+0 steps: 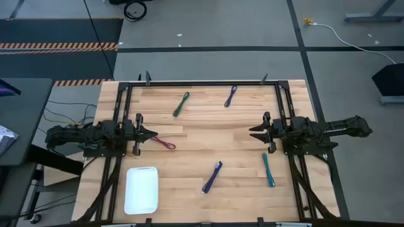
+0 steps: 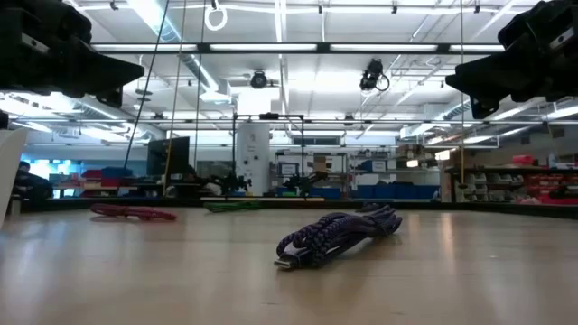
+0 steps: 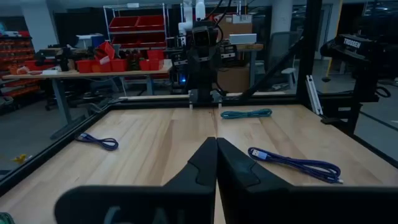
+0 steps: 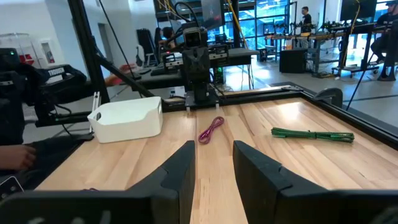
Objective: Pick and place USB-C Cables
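USB-C cables lie scattered on desk (image 1: 202, 142): green (image 1: 181, 104), purple (image 1: 230, 96), magenta (image 1: 165, 144), blue-violet (image 1: 211, 177), teal (image 1: 269, 169). Left hand (image 1: 151, 133) clenched, empty, beside magenta. Right hand (image 1: 254, 130) released, empty.

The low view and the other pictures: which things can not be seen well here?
- Low view: teal cable absent; white tray cut by the edge.
- High view: cable plugs too small.
- Left gripper shut, right gripper open; the fingers hide the table beneath.

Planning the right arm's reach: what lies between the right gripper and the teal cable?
Only bare wood, in the high view, between the right gripper and the teal cable.
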You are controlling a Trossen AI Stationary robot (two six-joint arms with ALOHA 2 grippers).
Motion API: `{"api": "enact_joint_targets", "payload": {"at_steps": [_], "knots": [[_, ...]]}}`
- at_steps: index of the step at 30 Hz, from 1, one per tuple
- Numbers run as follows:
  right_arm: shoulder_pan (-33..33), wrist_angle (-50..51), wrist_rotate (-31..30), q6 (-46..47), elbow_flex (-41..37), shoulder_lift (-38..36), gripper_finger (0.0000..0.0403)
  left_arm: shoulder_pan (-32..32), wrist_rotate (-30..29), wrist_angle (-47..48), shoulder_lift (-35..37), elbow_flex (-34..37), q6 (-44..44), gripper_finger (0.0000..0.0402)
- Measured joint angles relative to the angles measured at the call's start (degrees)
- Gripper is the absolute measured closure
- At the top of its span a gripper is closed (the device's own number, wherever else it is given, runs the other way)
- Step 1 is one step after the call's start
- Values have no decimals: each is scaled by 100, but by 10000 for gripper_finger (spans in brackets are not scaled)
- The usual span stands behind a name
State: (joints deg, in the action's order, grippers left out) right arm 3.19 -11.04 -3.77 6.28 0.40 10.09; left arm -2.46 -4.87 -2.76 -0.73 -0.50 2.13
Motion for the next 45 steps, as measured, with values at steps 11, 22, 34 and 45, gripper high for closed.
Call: {"api": "enact_joint_targets", "payload": {"at_steps": [11,22,34,45], "knots": [[2,1,-1,0,-1,0,289,2,-2,1,0,0,0,392],[2,0,-1,0,-2,1,289,0,-2,1,0,1,0,392],[0,0,0,0,-2,2,289,1,-7,-550,2,0,1968,392],[2,-1095,-2,0,0,0,289,0,-2,-745,2,-1,1908,392]]}}
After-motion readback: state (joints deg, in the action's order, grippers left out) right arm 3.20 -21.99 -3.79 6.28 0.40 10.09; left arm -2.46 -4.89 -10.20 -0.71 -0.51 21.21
